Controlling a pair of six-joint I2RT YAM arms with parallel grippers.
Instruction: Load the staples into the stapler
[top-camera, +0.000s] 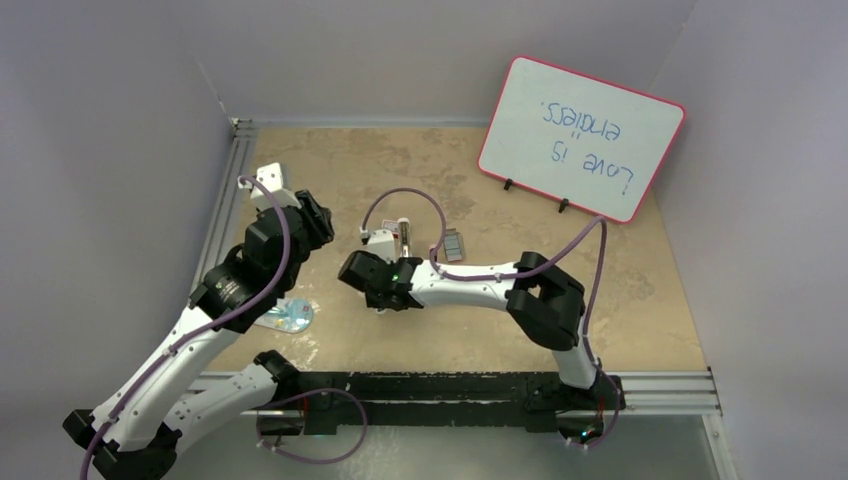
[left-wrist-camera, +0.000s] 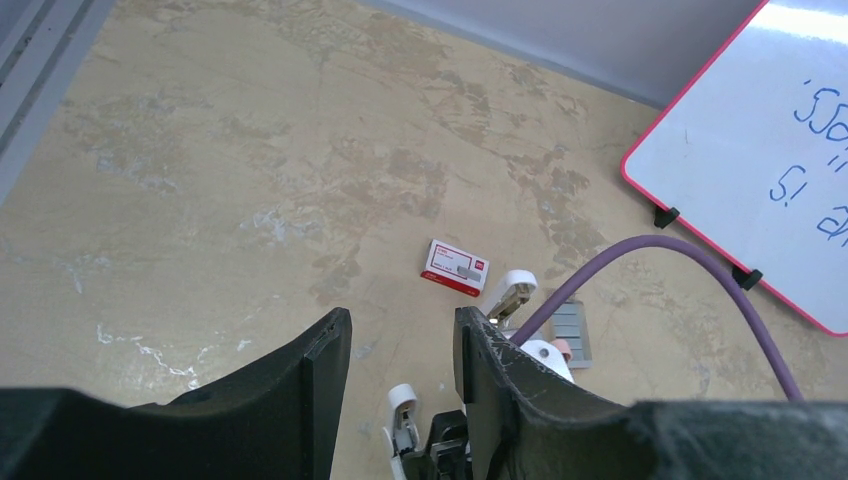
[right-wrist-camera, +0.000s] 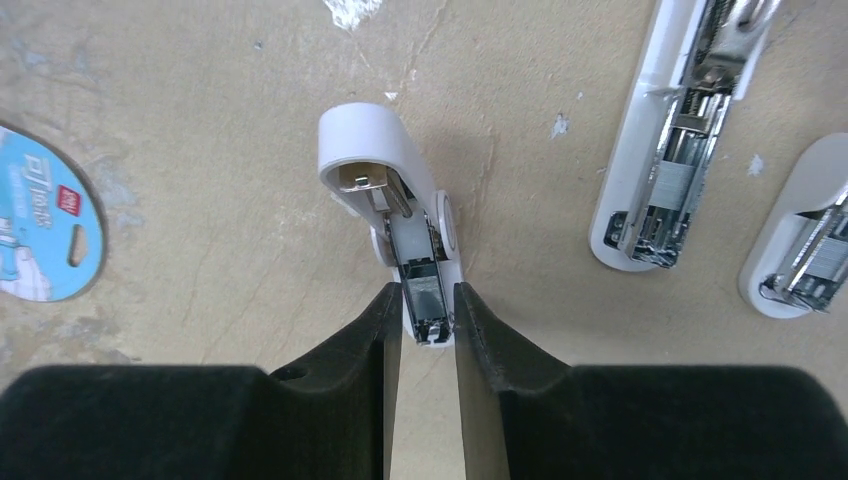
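Note:
My right gripper (right-wrist-camera: 428, 312) is part open at the end of a small white stapler (right-wrist-camera: 385, 170) that lies opened on the table, with its metal channel facing up. In the top view the right gripper (top-camera: 358, 268) reaches to mid-table. A longer opened white stapler (right-wrist-camera: 668, 150) lies to its right, and another white piece (right-wrist-camera: 800, 250) lies at the frame edge. The red staple box (left-wrist-camera: 457, 267) with a white label lies flat beyond. Grey staple strips (left-wrist-camera: 567, 325) lie side by side near it, and they also show in the top view (top-camera: 454, 245). My left gripper (left-wrist-camera: 395, 330) is open and empty above the table.
A round blue label disc (right-wrist-camera: 40, 230) lies on the table left of the small stapler and shows in the top view (top-camera: 285, 315). A red-framed whiteboard (top-camera: 580, 135) stands at the back right. A purple cable (left-wrist-camera: 650, 260) arcs over the staples. Walls close the left and back.

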